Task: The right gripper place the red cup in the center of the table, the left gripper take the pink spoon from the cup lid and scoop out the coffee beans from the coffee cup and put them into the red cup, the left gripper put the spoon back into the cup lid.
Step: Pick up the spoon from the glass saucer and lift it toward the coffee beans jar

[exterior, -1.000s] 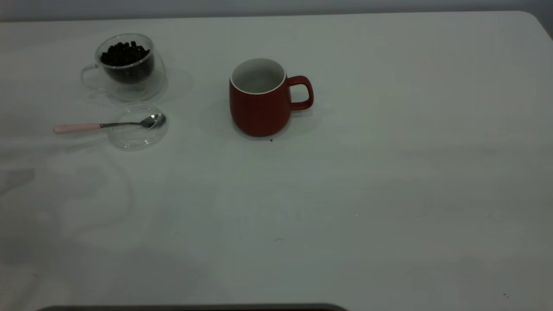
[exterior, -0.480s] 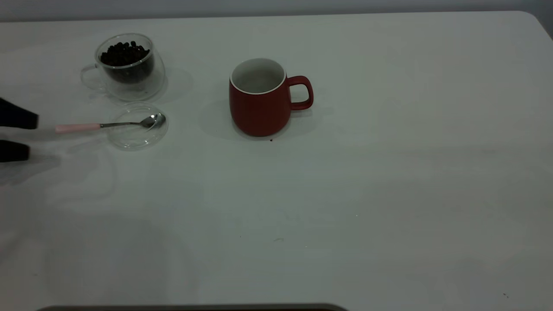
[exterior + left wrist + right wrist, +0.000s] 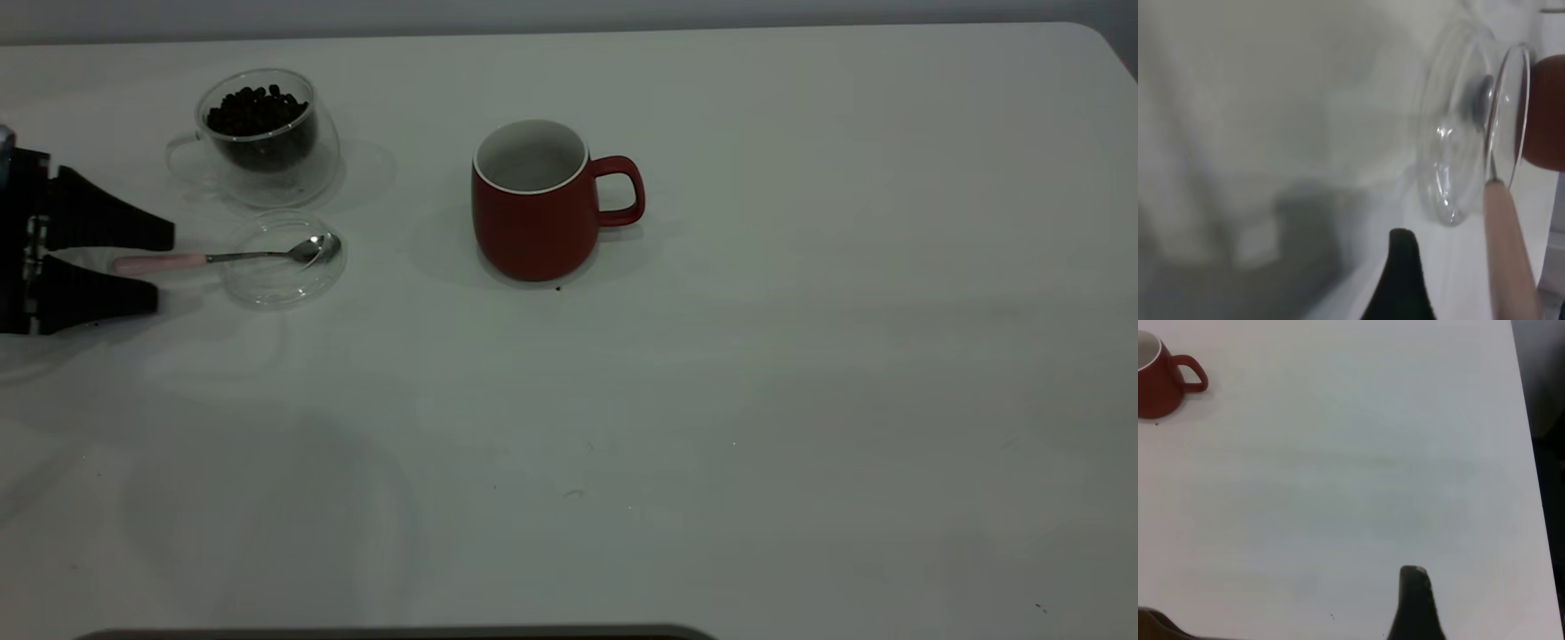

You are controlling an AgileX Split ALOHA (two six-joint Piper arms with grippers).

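The red cup point(image 3: 533, 222) stands upright near the middle of the table point(image 3: 800, 356), handle to the right. The coffee cup point(image 3: 267, 151) with coffee beans point(image 3: 256, 108) stands at the far left. In front of it lies the cup lid point(image 3: 283, 280), with the pink spoon point(image 3: 160, 263) resting bowl-in-lid and its handle pointing left. My left gripper point(image 3: 164, 265) is open, its fingers on either side of the handle's end, not closed on it. In the left wrist view the spoon handle point(image 3: 1508, 253) lies beside one black fingertip point(image 3: 1403, 257). My right gripper point(image 3: 1418, 600) is far from the red cup point(image 3: 1155, 387).
The table's right edge point(image 3: 1521, 420) and a rounded far-right corner point(image 3: 1098, 36) bound the surface. A few tiny dark specks lie on the tabletop, one just in front of the red cup point(image 3: 558, 288).
My left gripper has come in from the left edge and moved right, so its open fingers now flank the spoon handle's end. The cups, lid and spoon have not moved.
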